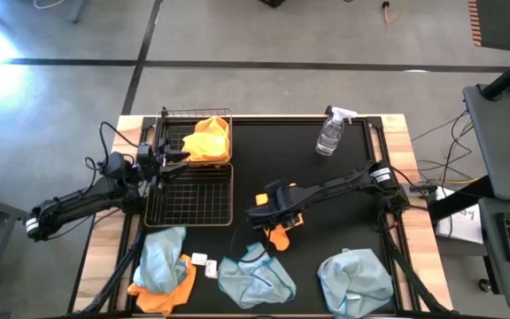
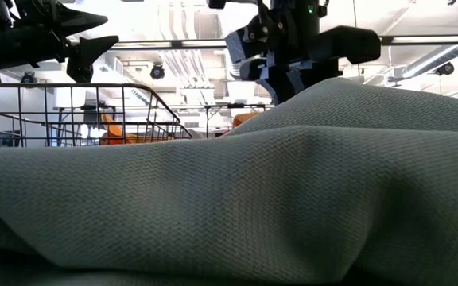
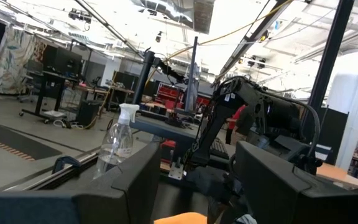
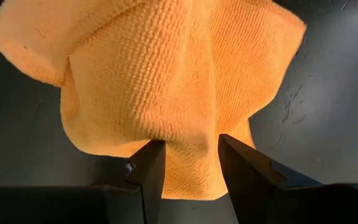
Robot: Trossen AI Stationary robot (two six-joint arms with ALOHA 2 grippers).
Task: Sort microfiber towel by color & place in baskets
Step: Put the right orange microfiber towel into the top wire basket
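My right gripper stands over the middle of the black table, pointing down, open above an orange towel that lies under it. My left gripper is open and holds nothing, level above the two black wire baskets at the left. The far basket holds another orange towel. The near basket shows only bare mesh. Three pale blue-grey towels lie along the near edge, the left one on top of an orange towel. My right gripper holds its two fingers apart above the orange towel, coming from above and pointing down. The cloth spreads out and lies on the table below the fingers.
A clear spray bottle stands at the far right of the table. A small white object lies between the left and middle blue-grey towels. In the low view a blue-grey towel fills the foreground.
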